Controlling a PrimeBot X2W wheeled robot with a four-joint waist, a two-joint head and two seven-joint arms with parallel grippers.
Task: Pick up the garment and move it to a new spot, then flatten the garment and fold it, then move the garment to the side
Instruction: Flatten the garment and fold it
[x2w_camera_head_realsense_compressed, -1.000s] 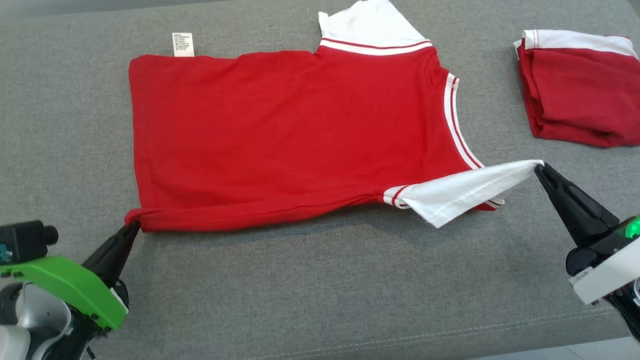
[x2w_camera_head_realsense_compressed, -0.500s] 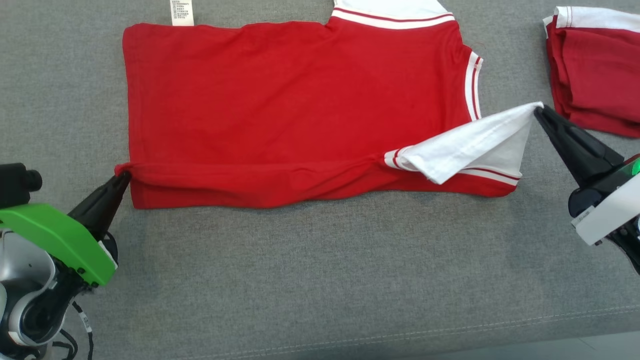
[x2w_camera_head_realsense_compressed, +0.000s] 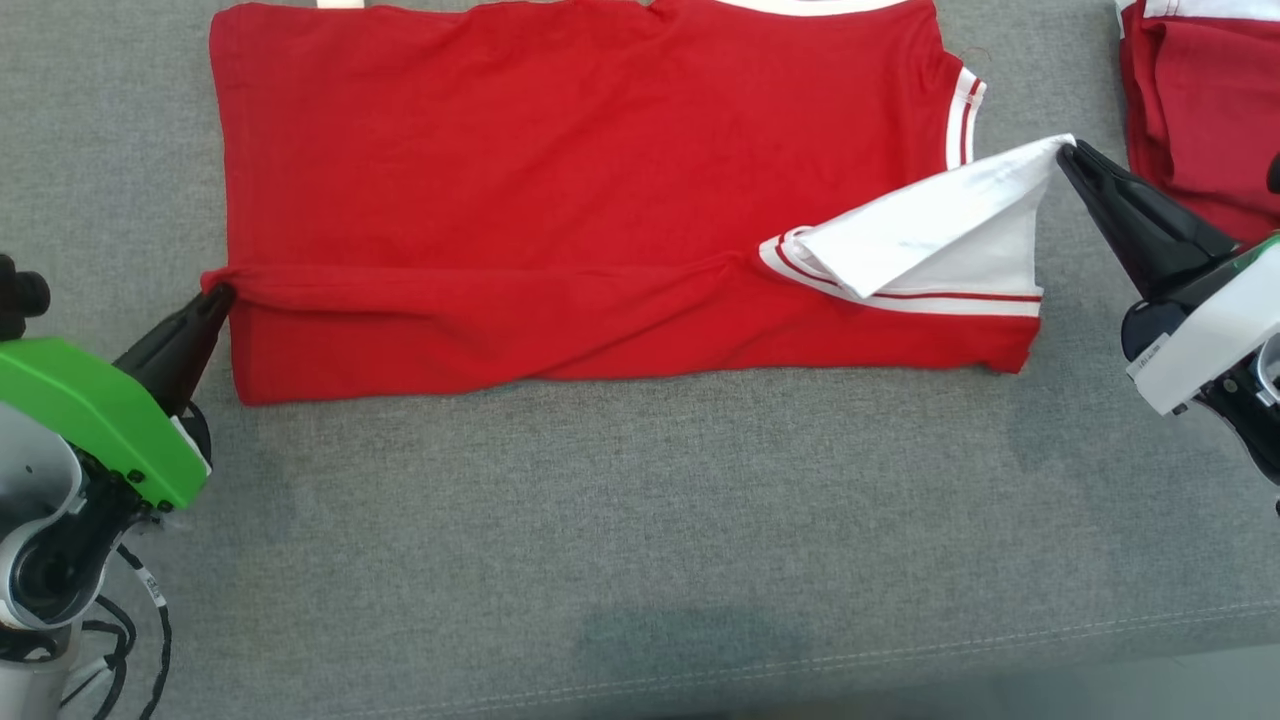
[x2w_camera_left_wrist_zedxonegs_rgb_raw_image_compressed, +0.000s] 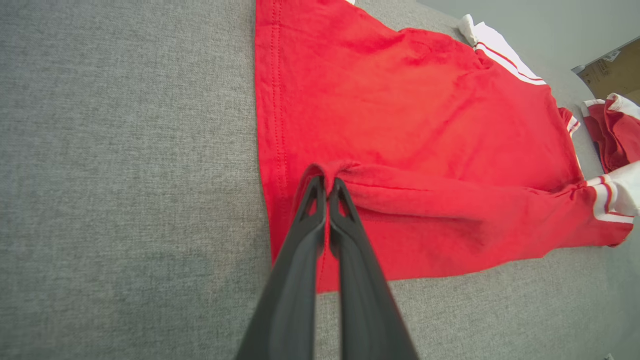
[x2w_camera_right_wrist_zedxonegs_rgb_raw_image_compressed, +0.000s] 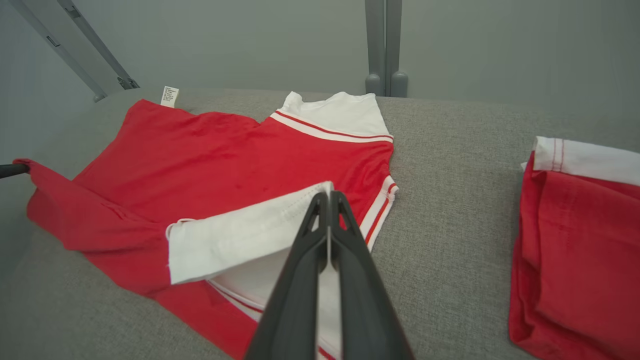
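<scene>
The garment (x2w_camera_head_realsense_compressed: 560, 160) is a red T-shirt with white sleeves and striped trim, spread on the grey cushion. Its near long edge is lifted and folded back over the body. My left gripper (x2w_camera_head_realsense_compressed: 222, 293) is shut on the red hem corner at the left, seen close in the left wrist view (x2w_camera_left_wrist_zedxonegs_rgb_raw_image_compressed: 327, 181). At the right, my right gripper (x2w_camera_head_realsense_compressed: 1066, 152) is shut on the tip of the white sleeve (x2w_camera_head_realsense_compressed: 930, 225), pinched between the dark fingers (x2w_camera_right_wrist_zedxonegs_rgb_raw_image_compressed: 327, 197). The far sleeve (x2w_camera_right_wrist_zedxonegs_rgb_raw_image_compressed: 335, 112) lies flat in the right wrist view.
A second red and white garment (x2w_camera_head_realsense_compressed: 1200, 90) lies folded at the far right of the cushion (x2w_camera_head_realsense_compressed: 640, 520), close to my right gripper. The cushion's front seam runs along the bottom of the head view. Grey wall and posts (x2w_camera_right_wrist_zedxonegs_rgb_raw_image_compressed: 382, 45) stand behind.
Both grippers have carried the near edge further over the shirt, so more of the lower layer shows beneath the fold. The head camera has tilted, shifting the whole scene upward.
</scene>
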